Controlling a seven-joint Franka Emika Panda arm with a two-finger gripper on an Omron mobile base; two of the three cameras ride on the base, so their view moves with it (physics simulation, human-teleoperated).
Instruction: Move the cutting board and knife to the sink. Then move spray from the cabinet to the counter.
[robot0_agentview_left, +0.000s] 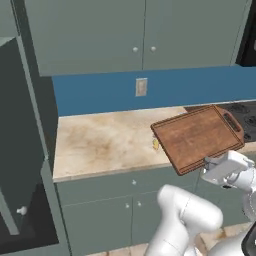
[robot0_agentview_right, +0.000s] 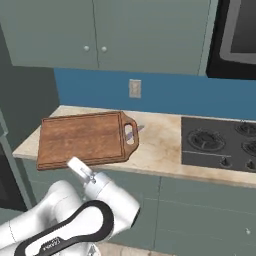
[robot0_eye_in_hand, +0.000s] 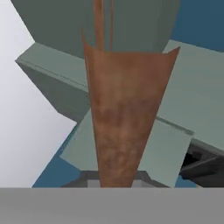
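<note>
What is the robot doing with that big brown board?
The robot's gripper is shut on the near edge of the cutting board and holds it up, tilted, above the counter. A bit of the knife shows through the board's handle loop, lying on the counter. The stovetop is to the right. The sink is not in sight.

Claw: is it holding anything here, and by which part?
The claw grips the cutting board at its near long edge, lifted clear of the counter.

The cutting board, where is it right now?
The cutting board is lifted up over the counter, held at its near edge by the robot's fingers. In the right base view it hangs left of the stovetop.
</note>
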